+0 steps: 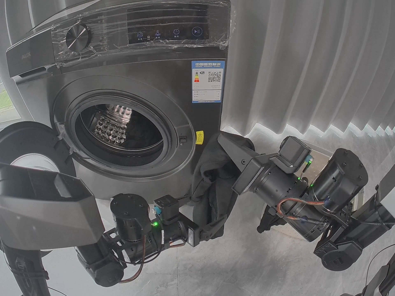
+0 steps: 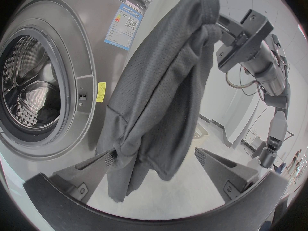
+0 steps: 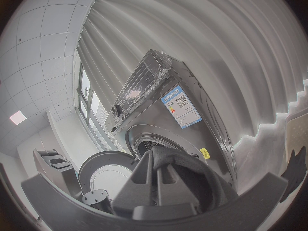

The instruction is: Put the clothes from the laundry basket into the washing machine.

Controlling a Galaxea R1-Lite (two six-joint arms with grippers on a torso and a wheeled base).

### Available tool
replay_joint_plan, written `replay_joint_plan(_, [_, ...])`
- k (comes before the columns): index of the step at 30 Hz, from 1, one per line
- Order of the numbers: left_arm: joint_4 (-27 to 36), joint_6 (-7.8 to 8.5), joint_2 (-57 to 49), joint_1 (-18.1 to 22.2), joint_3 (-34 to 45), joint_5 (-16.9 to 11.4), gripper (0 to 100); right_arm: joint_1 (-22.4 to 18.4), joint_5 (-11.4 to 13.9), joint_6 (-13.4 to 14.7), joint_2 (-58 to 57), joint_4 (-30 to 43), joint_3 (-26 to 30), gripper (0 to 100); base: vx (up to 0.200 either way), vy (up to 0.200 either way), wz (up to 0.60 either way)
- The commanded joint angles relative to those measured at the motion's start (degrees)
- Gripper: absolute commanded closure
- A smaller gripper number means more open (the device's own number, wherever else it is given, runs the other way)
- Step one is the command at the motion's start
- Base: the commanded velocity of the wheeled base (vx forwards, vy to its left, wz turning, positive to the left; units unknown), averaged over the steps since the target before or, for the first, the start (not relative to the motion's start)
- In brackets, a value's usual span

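A dark grey garment (image 1: 210,177) hangs in the air just right of the washing machine (image 1: 135,75), beside its open drum (image 1: 119,128). My right gripper (image 1: 225,141) is shut on the garment's top edge (image 3: 192,167). The cloth (image 2: 160,90) droops down between the spread fingers of my left gripper (image 1: 214,227), which stands open near the floor, one finger (image 2: 96,167) touching the fabric. In the left wrist view the right gripper (image 2: 221,32) pinches the garment's upper corner. A dark item (image 2: 48,114) lies inside the drum.
The round door (image 1: 29,149) stands swung open at the machine's left. A pale basket (image 3: 298,129) with dark cloth (image 3: 295,174) over its rim sits on the floor by the curtain (image 1: 308,54). Bare grey floor (image 1: 230,264) lies in front.
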Motion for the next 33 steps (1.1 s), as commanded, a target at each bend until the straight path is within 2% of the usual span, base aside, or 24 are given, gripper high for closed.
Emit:
replay_joint_plan(1, [-0.21, -0.01, 4.95, 0.14, -5.85, 0.22, 0, 0.43, -0.06, -0.01, -0.07, -0.03, 0.04, 100, 0.000, 0.000, 0.00])
replay_joint_plan(7, [-0.12, 0.07, 8.90, 0.23, -10.24, 0.66, 0, 0.43, -0.15, 0.08, -0.16, -0.12, -0.05, 100, 0.000, 0.000, 0.00])
replay_joint_plan(16, [-0.21, 0.07, 9.78, 1.90, -10.94, 1.54, 0, 0.34, -0.15, 0.08, -0.68, -0.12, 0.04, 100, 0.000, 0.000, 0.00])
replay_joint_plan(17, [-0.21, 0.07, 9.87, 1.90, -11.03, 1.54, 100, 0.34, -0.15, 0.08, -0.77, -0.12, 0.04, 100, 0.000, 0.000, 0.00])
replay_joint_plan(27, [-0.38, -0.45, 9.34, 2.25, -11.21, 1.63, 100, -0.19, -0.15, 0.17, -0.77, -0.03, 0.13, 100, 0.000, 0.000, 0.00])
replay_joint_plan(31, [-0.47, -0.45, 7.59, 2.25, -9.98, 1.63, 100, -2.30, -0.15, 0.17, -0.59, 0.14, 0.13, 100, 0.000, 0.000, 0.00])
replay_joint_plan(33, [-0.47, -0.45, 5.92, 2.25, -8.75, 1.63, 100, -4.76, -0.15, 0.17, -0.33, 0.06, 0.13, 100, 0.000, 0.000, 0.00])
